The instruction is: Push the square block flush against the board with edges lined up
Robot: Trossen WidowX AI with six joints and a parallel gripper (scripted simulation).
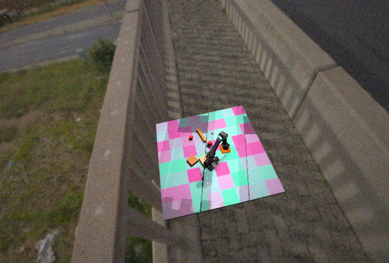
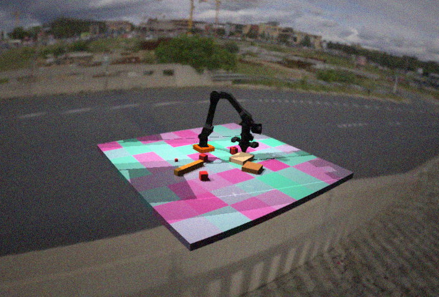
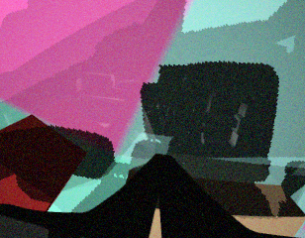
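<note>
A flat tan board (image 1: 202,160) (image 2: 241,157) lies beside the arm; its near part also shows in the wrist view (image 3: 276,225). A flat orange-brown square block (image 1: 192,160) (image 2: 252,167) lies just beyond it on the side away from the arm base. They are very near each other at a corner and turned differently; whether they touch, I cannot tell. My gripper (image 2: 244,150) (image 3: 161,162) is shut and empty. It points down low at the board's far edge in the exterior view. The arm hides part of the board in the top view.
A red cube (image 2: 234,150) (image 3: 25,196) is close beside my fingers. A long orange bar (image 1: 201,135) (image 2: 188,167), two more red cubes (image 1: 190,137) (image 2: 203,176) (image 1: 209,143) (image 2: 203,157) and a tiny red piece (image 1: 212,133) (image 2: 175,159) lie farther off.
</note>
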